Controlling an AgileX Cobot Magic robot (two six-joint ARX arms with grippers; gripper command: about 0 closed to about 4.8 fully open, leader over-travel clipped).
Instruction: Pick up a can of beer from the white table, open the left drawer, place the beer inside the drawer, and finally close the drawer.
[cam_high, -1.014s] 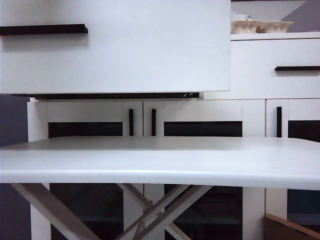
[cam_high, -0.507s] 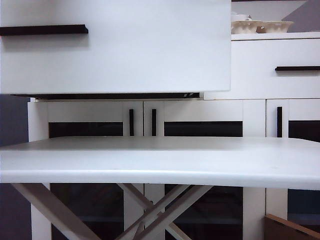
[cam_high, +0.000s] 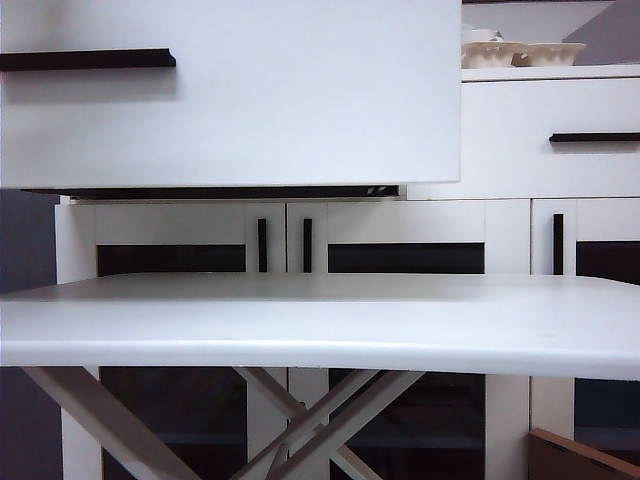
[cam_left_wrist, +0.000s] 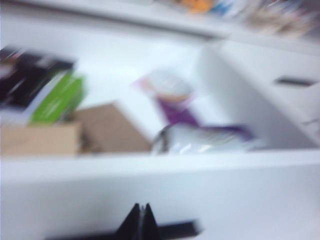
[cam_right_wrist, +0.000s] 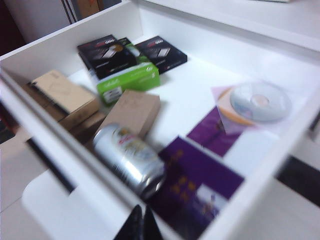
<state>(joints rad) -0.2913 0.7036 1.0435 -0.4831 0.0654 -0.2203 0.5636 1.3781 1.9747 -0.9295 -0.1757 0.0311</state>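
Nothing has shifted in the exterior view since the earlier frame: the flat, smooth white table (cam_high: 320, 320) with its rounded edge is bare, and the left drawer (cam_high: 230, 100), a flat white front with a black bar handle (cam_high: 88, 59), stands pulled out. Inside it the shiny silver can (cam_right_wrist: 129, 159) lies on its side beside brown cardboard boxes (cam_right_wrist: 131, 112). Left gripper (cam_left_wrist: 141, 222) and right gripper (cam_right_wrist: 138, 223) hover over the drawer's front edge, both clenched and holding nothing.

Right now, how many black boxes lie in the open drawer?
2: one black box and another black box lie beside each other behind the green box; others may be hidden.
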